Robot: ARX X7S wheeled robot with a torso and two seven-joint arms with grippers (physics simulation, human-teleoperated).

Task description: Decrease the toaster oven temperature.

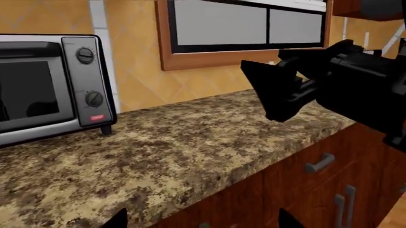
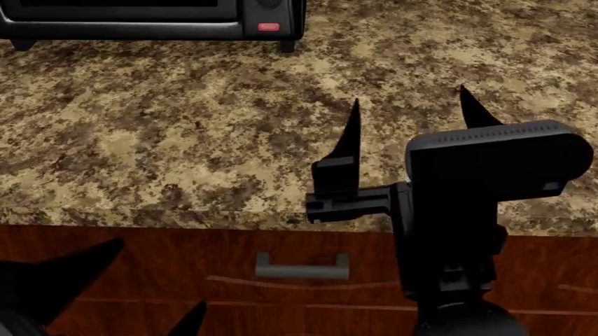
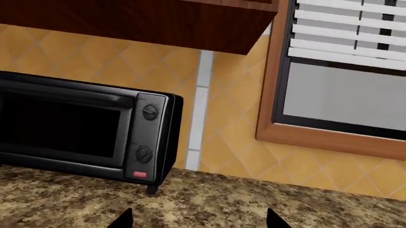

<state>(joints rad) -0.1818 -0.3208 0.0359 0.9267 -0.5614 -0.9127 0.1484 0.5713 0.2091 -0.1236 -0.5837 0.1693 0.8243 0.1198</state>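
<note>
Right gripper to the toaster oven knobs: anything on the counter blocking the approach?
Nothing visible does. The right gripper hovers open over the granite counter, and only bare countertop lies between it and the toaster oven. Both knobs, upper and lower, face the gripper unobstructed.

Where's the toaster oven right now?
The toaster oven sits on the granite counter against the tiled wall, at the head view's upper left, well beyond the right tool.
</note>
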